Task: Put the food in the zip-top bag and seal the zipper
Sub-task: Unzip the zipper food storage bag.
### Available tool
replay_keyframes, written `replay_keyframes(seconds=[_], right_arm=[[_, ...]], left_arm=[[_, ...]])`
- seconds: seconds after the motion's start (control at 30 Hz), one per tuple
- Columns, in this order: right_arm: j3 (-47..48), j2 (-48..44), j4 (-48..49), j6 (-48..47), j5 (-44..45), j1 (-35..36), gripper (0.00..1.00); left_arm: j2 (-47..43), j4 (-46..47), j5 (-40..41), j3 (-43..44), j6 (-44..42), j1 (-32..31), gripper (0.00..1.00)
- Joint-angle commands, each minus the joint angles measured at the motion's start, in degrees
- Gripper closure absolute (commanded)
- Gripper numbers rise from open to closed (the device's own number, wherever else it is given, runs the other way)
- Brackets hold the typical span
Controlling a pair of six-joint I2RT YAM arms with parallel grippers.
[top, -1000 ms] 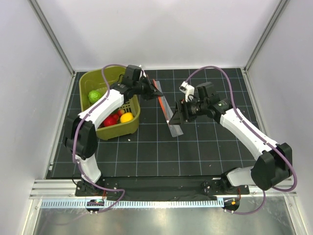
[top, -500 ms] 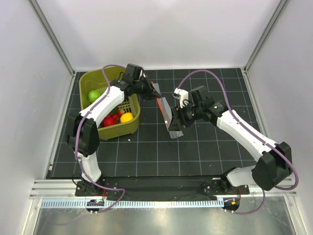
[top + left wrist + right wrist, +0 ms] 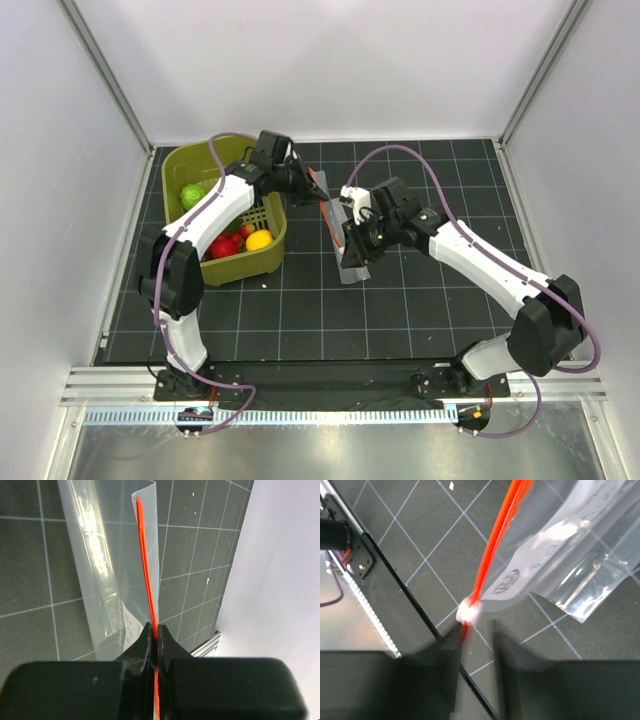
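The clear zip-top bag point(image 3: 351, 271) hangs above the mat between both arms, its mouth edge turned upward. My left gripper point(image 3: 311, 186) is shut on the red-orange zipper point(image 3: 145, 565) at the bag's far end point(image 3: 154, 636). At the near end my right gripper point(image 3: 477, 630) is open with a narrow gap. The zipper strip point(image 3: 495, 545) lies against its left finger, just below the white slider point(image 3: 470, 611). The food is in the basket: a green ball point(image 3: 190, 194), red pieces point(image 3: 225, 246) and a yellow ball point(image 3: 259, 240). I see no food inside the bag point(image 3: 580, 555).
The olive-green slotted basket point(image 3: 236, 264) stands at the left of the black gridded mat, under the left forearm. White walls enclose the table on three sides, and an aluminium rail point(image 3: 330, 395) runs along the near edge.
My right gripper has moved left onto the bag's near end and its jaws have narrowed. The left gripper has kept its grip and barely moved.
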State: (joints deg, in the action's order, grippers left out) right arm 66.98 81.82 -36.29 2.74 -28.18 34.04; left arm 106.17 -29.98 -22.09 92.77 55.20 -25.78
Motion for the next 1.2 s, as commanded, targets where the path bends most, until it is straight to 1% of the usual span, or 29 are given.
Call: replay_keyframes(seconds=[0.0,0.07,0.1,0.13,0.17,0.2,0.23,0.27,0.33,0.37,0.43,0.5,0.53,0.57,0.6,0.63,0.67,0.7,0.73,0.8,0.83,0.87,0.93,1.0,1.03,1.07,1.1,1.13,1.17], right_arm=[[3.6,0.1,1.0,0.9,2.0,0.2,0.76],[3.8,0.2,0.8,1.6,2.7,0.3,0.87],[4.2,0.3,0.5,1.6,2.9,0.3,0.99],[4.4,0.2,-0.4,1.5,3.1,0.2,0.99],[4.6,0.1,-0.8,1.4,3.3,0.3,0.99],[4.4,-0.6,-1.1,1.0,4.1,0.3,0.99],[4.2,-1.0,-1.2,0.9,4.4,0.3,0.99],[4.1,-1.5,-2.0,0.5,4.8,0.4,0.99],[4.2,-2.2,-3.9,-0.9,5.7,0.3,0.99],[4.7,-2.2,-4.7,-1.5,5.9,0.3,0.99],[5.6,-2.0,-7.5,-2.4,5.5,0.3,0.99],[7.4,-1.5,-9.3,-4.3,4.7,0.3,0.99],[8.1,-1.4,-10.8,-4.3,4.5,0.3,0.99],[8.7,-1.3,-11.3,-4.2,4.5,0.3,0.99],[9.5,-1.4,-11.3,-3.3,5.2,0.2,0.99],[9.7,-1.5,-10.8,-0.3,10.5,0.3,0.99],[10.2,-1.7,-11.1,0.8,13.0,0.4,0.99],[10.1,-1.9,-11.3,1.0,15.5,0.4,0.99],[9.6,-3.1,-10.1,1.1,20.3,0.6,0.99],[6.9,-4.8,-7.4,0.4,23.8,0.6,0.99],[5.6,-5.7,-3.1,0.0,24.6,0.6,0.99],[3.5,-7.5,-1.0,-0.5,25.8,0.6,0.99],[1.8,-8.5,5.1,-0.5,26.9,0.6,0.99],[0.9,-8.3,7.5,-0.6,27.9,0.6,0.99],[1.0,-7.6,8.2,-0.9,27.9,0.6,0.99],[1.7,-7.1,8.4,-1.3,29.7,0.6,0.99],[1.9,-6.2,8.9,-2.0,29.7,0.7,0.99],[2.0,-6.0,9.5,-2.2,29.8,0.7,0.99],[1.9,-5.8,10.0,-2.4,29.9,0.8,0.99]], left_arm=[[0.1,-0.1,-1.1,2.7,-1.0,0.3,1.00],[0.0,-0.1,-1.0,2.5,-1.2,0.2,1.00],[0.0,-0.1,-1.1,2.5,-1.3,0.2,1.00],[-0.1,-0.2,-1.1,2.5,-1.5,0.2,1.00],[-0.2,0.0,-1.9,2.6,-1.5,0.2,0.96],[-0.2,0.9,-3.0,2.8,-2.4,0.2,0.88],[-0.2,1.2,-3.8,3.0,-3.1,0.2,0.78],[-0.3,1.2,-4.5,3.6,-3.8,0.1,0.60],[-1.5,1.1,-4.9,4.1,-7.4,0.3,0.45],[-2.1,1.1,-5.2,4.4,-8.7,0.2,0.42],[-3.7,1.5,-7.2,4.3,-12.9,0.2,0.30],[-4.7,3.0,-11.2,3.8,-17.0,0.1,0.22],[-5.3,3.7,-11.8,3.3,-18.0,0.1,0.15],[-6.2,4.0,-11.9,2.2,-18.7,0.1,0.11],[-6.6,3.7,-11.9,2.1,-19.2,0.1,0.10],[-6.8,2.9,-11.0,2.1,-18.9,0.1,0.07],[-6.8,1.9,-10.4,3.2,-18.3,0.1,0.08],[-6.8,-0.2,-9.3,3.6,-16.6,0.1,0.07],[-6.7,-1.7,-6.9,4.1,-12.2,0.1,0.07],[-6.1,-4.1,-6.4,5.1,-7.3,0.1,0.08],[-6.1,-4.5,-7.5,5.0,-4.8,0.0,0.09],[-6.1,-4.7,-7.6,4.0,0.8,-0.1,0.09],[-6.2,-4.7,-8.0,3.4,5.4,-0.8,0.11],[-5.2,-6.5,-9.1,4.0,11.6,-1.5,0.12],[-4.6,-7.5,-10.0,4.5,13.4,-1.6,0.15],[-3.9,-8.6,-11.9,5.8,14.9,-1.9,0.16],[-3.3,-9.9,-11.8,6.7,17.4,-2.2,0.18],[-2.4,-12.4,-11.4,9.2,18.3,-2.4,0.20],[-2.2,-13.4,-11.1,9.9,18.9,-3.1,0.20]])
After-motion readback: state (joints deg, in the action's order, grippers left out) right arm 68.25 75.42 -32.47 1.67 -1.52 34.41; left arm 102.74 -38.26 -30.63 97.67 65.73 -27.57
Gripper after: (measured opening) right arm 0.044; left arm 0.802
